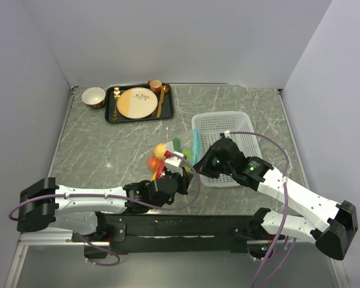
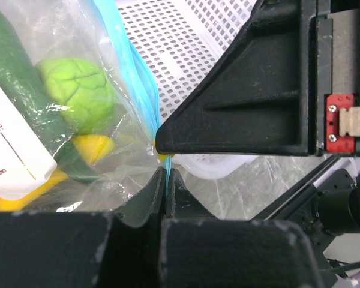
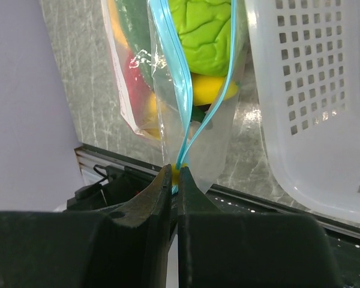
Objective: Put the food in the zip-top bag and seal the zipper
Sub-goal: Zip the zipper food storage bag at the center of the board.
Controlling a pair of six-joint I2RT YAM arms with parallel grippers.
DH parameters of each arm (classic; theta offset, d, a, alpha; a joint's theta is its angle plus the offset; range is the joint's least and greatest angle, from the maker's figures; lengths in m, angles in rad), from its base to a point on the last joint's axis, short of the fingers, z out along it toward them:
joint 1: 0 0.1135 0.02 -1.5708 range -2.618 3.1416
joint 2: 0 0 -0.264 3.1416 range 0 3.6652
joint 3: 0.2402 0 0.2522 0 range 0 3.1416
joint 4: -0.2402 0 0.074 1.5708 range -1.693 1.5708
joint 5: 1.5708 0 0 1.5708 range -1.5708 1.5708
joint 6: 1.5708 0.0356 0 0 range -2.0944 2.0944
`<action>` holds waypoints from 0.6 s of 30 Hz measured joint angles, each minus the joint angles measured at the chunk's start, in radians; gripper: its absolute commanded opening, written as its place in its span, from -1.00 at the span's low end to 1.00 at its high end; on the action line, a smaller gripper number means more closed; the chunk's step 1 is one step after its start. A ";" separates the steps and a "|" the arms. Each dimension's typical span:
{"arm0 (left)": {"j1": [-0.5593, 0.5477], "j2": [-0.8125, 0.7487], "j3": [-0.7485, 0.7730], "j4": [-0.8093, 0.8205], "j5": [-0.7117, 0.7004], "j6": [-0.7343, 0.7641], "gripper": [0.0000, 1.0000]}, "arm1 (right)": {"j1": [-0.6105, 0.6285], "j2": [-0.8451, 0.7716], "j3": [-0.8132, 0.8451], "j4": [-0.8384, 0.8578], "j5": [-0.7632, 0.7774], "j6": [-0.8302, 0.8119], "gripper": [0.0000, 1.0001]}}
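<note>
At the middle of the grey, marble-veined table [image 1: 108,150] lies the bag [image 3: 222,138], a soft pouch of clear, crinkled film that catches the light. Its zipper [image 2: 135,66] is a thin, smooth teal-blue strip along the mouth. Through the film show a lime-green ball [image 2: 78,90] with a wrinkled, lobed skin, a long, glossy dark green vegetable [image 2: 18,78], a smooth yellow banana [image 2: 93,147] and a red piece [image 3: 135,66]. A white paper label [image 2: 12,150] sits on the bag's side.

Touching the bag at its 3 o'clock stands a white plastic basket [image 1: 228,129], rectangular, its walls pierced with rows of small slots. Far off at 11 o'clock, a flat black tray [image 1: 111,111] carries a round beige-and-orange plate [image 1: 137,102]; a small bowl [image 1: 94,96] sits at the tray's 9 o'clock.

The left pincer [image 2: 167,180] has its dark, matte jaws pressed together on the zipper strip, no gap showing. The right pincer [image 3: 175,174] is likewise pinched tight on the zipper, at the bag's corner. Beyond the right jaws the two blue tracks spread apart, so the mouth gapes there.
</note>
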State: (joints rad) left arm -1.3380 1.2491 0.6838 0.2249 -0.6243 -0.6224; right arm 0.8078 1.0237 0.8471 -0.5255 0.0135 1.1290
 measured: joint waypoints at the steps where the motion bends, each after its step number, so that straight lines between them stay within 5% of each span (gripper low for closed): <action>1: 0.000 -0.008 -0.003 -0.003 0.002 -0.002 -0.99 | 0.002 0.000 0.000 0.002 -0.001 0.002 -0.94; 18: 0.000 -0.078 -0.029 -0.028 0.035 -0.011 -0.99 | -0.047 0.000 0.002 0.010 -0.006 0.002 -0.93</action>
State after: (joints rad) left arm -1.3384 1.1713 0.6544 0.1970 -0.5892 -0.6331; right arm 0.7605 1.0241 0.8490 -0.5152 0.0071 1.1309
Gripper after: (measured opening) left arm 0.025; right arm 0.101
